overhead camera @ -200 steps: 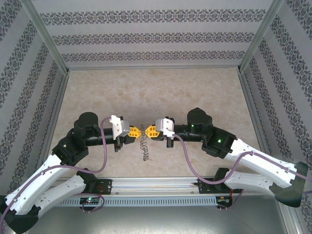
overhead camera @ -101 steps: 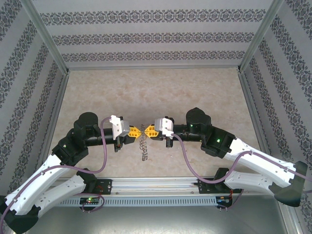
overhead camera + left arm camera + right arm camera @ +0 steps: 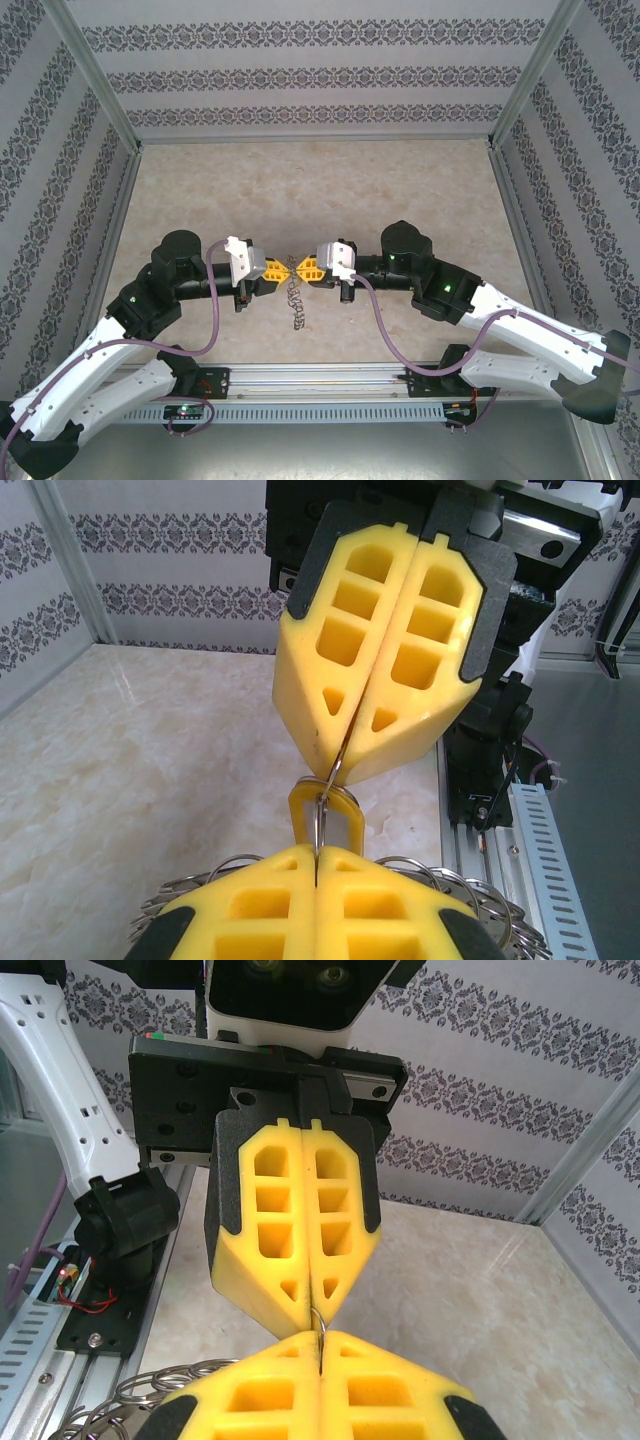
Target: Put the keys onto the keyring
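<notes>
Where the two arms reach inward over the pale marbled surface, the left tool and the right tool are seen tip to tip, held above it in its near half. Both pairs of yellow fingers are pressed fully together, with no gap along either seam. A thin wire loop of the keyring is pinched in the seam of each tool and bridges the small space between the two tips. The rest of the keyring, a limp cluster of grey rings, is seen hanging below the tips, its lower end trailing toward the surface; whether it touches cannot be told. In the left wrist view, the small yellow-orange key is found right at the left tool's tips, its loop end standing toward the right tool, and the wire is seen crossing the loop's opening. Whether the wire is actually threaded through that loop cannot be told.
</notes>
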